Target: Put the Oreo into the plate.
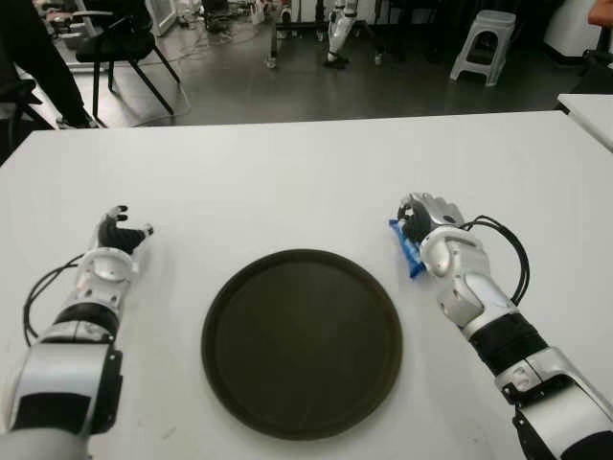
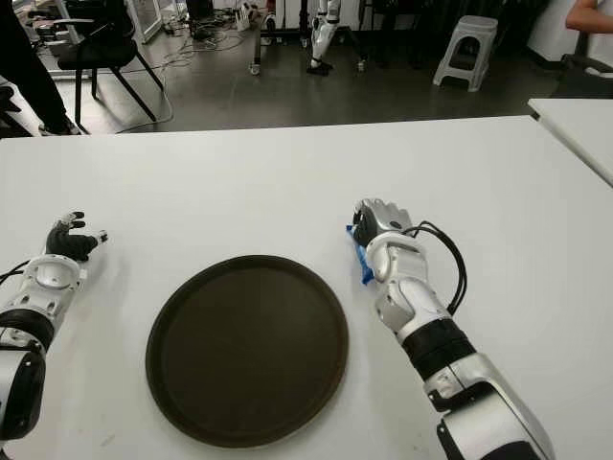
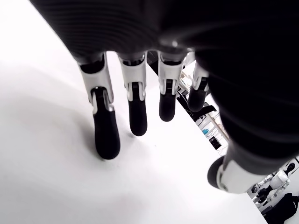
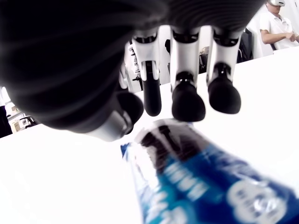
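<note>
Oreo: blue packet (image 4: 205, 182) lying flat on the white table (image 1: 287, 172), just off the plate's right rim and directly under the right hand; its left side, from far corner to near end, shows beside the hand in the eye views.

Right hand: hand (image 1: 428, 222) set over the packet, fingers (image 4: 187, 100) extended past its far end and thumb at its side. In the wrist view the fingertips sit close above the wrapper without clamping it, so the fingers read as uncurled and holding nothing.

Why so placed: judged as the reach before the grasp, with the palm lined up along the packet's length so the fingers and thumb can close across its narrow width.

Plate: round dark plate (image 1: 230, 383) in the middle of the table between the 2 arms, nothing in it, so the transfer looks like a short sideways carry toward the robot's left.

Left hand: hand (image 1: 117, 238) well to the left of the plate, fingers (image 3: 106, 135) straight and spread, gripping nothing; it appears idle.

Risk: the wrapper looks glossy and thin, so a shallow pinch may slip or only push it along the tabletop.

Background: chair (image 1: 120, 43) and stool (image 1: 484, 43) on the floor beyond the table.
</note>
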{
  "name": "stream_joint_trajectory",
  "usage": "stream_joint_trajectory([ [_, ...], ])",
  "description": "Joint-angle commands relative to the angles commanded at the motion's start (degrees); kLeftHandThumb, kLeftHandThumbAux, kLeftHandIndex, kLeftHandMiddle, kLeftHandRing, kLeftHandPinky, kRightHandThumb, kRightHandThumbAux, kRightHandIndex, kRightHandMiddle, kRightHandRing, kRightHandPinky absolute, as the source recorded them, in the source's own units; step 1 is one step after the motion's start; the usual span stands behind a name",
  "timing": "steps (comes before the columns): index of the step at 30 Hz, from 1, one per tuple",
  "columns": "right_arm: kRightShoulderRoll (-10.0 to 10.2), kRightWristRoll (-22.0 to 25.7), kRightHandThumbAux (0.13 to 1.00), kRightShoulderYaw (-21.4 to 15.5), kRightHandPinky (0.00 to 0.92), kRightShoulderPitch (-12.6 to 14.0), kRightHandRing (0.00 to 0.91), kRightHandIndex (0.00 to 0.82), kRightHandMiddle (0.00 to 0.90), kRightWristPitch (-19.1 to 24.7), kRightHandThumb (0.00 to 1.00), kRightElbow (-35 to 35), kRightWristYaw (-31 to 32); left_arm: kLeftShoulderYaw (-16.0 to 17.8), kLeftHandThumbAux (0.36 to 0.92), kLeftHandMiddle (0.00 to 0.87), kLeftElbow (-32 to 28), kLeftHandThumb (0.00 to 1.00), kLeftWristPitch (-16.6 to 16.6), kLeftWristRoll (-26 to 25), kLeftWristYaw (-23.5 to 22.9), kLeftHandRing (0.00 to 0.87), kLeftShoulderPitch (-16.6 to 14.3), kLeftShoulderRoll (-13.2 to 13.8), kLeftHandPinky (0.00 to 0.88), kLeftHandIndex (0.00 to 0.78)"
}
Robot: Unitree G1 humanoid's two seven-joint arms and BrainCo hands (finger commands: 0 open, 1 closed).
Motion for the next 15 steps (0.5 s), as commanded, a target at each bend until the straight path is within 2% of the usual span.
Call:
stream_joint_trajectory([
  [12,0.17,0.21,0.717,-0.31,0.772,0.39,0.771,0.436,0.767,-0.25,0.706,-0.25,-1.47,0.03,0.689,0.152,-0.01,0.252,0.18,-0.03,-0.27,0.183,-0.04,0.06,0.189,0.061],
  [15,0.07,0.17,0.725,-0.34,0.588,0.51,0.595,0.416,0.559,-0.46,0.686,-0.21,-1.95,0.03,0.685,0.142,0.01,0.244,0.37,-0.05,-0.40,0.171,-0.05,0.08,0.179,0.055],
])
